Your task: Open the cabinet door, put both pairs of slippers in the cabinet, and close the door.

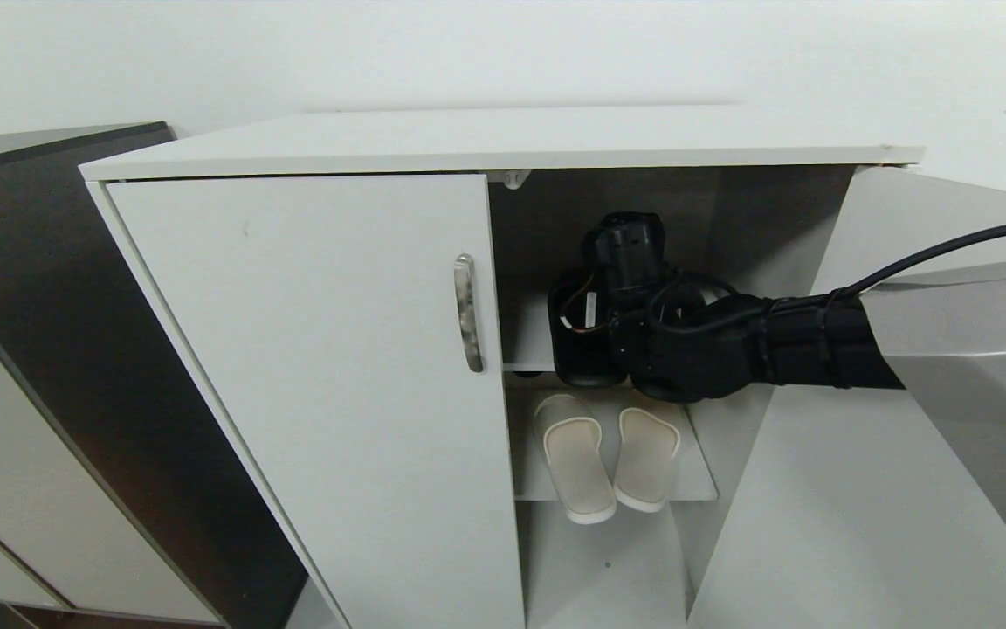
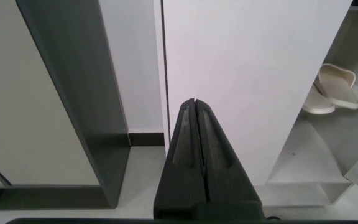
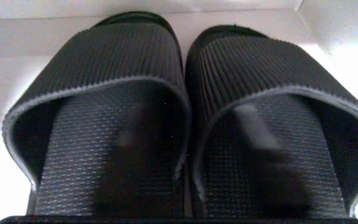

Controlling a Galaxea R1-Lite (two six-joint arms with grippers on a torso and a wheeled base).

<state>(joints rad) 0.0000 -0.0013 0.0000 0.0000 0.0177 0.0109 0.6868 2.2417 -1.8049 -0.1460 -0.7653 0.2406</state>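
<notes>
— Slippers, black pair: location?
— Directly ahead of your right gripper, on the upper shelf; whether it grips them, you cannot tell. White pair: shelf below it.
— Handling?
— Probably light, soft, ribbed, bendy. Pinch both inner sides together at the straps. Left gripper: closed, empty, pointing at the shut door.
</notes>
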